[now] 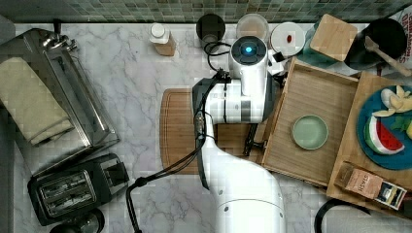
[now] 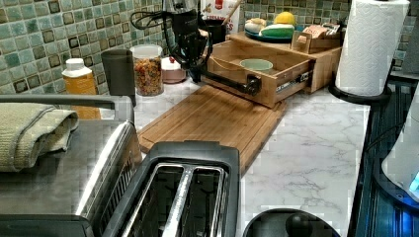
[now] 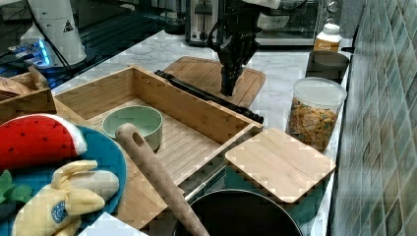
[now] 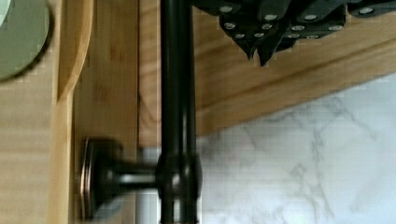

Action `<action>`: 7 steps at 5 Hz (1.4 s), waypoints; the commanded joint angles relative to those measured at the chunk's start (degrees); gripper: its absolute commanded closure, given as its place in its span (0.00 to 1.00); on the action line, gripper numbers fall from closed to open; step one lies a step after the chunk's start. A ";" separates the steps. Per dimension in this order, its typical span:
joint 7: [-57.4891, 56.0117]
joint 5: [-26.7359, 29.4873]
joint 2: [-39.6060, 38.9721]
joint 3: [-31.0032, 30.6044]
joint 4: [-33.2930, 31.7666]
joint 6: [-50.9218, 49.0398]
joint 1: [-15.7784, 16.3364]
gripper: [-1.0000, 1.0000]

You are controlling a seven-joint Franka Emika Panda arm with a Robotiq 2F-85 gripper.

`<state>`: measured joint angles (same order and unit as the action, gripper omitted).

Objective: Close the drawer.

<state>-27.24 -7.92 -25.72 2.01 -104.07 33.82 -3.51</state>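
Clearly the drawer [image 1: 316, 97] stands pulled out of its wooden cabinet [image 2: 323, 59], its front panel reaching over the edge of the bamboo cutting board [image 1: 177, 131] on the marble counter [image 1: 126, 82]. A pale green bowl [image 1: 310, 131] sits on the drawer's slatted bottom, near the middle of the box in the top view. Along the drawer front runs a black bar handle [image 3: 206, 96] on round posts. The gripper [image 3: 227, 88] hangs fingertips down over the cutting board, just beside the handle and apart from it in the right view; its fingers [image 4: 258, 46] are drawn together to a narrow point, gripping nothing. In the top view the arm's white body [image 1: 243, 189] rises from 6 o'clock. A cereal jar [image 3: 314, 115] stands near the tiled wall, and a plate with a toy watermelon slice [image 1: 384, 138] lies on the cabinet top at 3 o'clock in the top view. A toaster [image 1: 73, 187] sits at 8 o'clock there.
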 commanded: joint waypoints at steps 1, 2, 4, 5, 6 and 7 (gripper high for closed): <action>-8.68 1.17 7.41 3.47 -8.40 5.19 -7.07 1.00; -13.44 3.54 6.80 3.82 -8.30 5.30 -10.09 1.00; -23.35 7.02 0.53 4.66 -1.53 1.29 -17.06 1.00; -25.80 9.56 -2.97 8.05 4.49 -5.52 -18.02 1.00; -26.30 7.32 -3.78 9.72 4.40 -4.09 -19.63 1.00; -27.69 5.41 -4.64 12.13 4.82 -3.21 -20.84 1.00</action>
<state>-51.36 0.80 -27.68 7.70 -100.88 29.38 -16.58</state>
